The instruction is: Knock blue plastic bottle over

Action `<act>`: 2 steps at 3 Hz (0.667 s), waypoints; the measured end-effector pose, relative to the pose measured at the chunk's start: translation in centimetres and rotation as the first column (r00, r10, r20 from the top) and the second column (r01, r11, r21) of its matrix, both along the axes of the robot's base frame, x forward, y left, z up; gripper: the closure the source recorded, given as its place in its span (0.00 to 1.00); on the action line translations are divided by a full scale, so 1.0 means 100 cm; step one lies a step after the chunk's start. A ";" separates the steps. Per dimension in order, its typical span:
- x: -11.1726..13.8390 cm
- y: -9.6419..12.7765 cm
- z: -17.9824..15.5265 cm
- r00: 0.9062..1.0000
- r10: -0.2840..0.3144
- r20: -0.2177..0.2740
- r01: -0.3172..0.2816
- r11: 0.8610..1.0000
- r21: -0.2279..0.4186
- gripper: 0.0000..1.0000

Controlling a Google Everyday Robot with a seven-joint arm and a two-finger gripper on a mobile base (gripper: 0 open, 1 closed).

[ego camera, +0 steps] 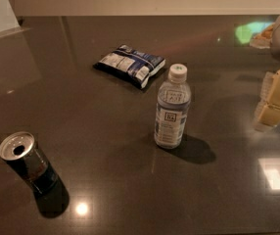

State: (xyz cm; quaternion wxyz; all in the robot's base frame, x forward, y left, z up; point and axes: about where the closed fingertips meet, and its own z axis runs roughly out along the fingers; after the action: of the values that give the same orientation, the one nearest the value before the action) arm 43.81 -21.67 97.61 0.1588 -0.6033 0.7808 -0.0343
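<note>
Clear-plastic, white-capped blue plastic bottle (173,109) upright at the middle of the glossy dark tabletop (105,146), untouched. Cream-padded gripper (277,99) well apart at the right edge; wide open and empty. Likely risks: pushing low and merely sliding it across the slick surface; overshooting leftward into the snack bag (129,65) beyond; sending it rolling toward the open can (27,163) at near left.

Cream-yellow blocky tool (273,102), right edge

The blue plastic bottle (172,109) stands upright on the surface (105,146).
My tool (274,102) hangs right of it, apart; can (26,161) front-left, snack bag (129,65) behind.
</note>
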 end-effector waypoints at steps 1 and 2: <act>0.000 0.000 0.000 1.000 0.000 0.000 0.000 1.000 0.000 0.00; 0.001 0.002 0.002 1.000 -0.004 -0.003 0.004 1.000 0.021 0.00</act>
State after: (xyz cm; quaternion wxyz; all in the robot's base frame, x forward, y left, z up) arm 43.91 -21.45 97.79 0.1640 -0.5999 0.7827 -0.0253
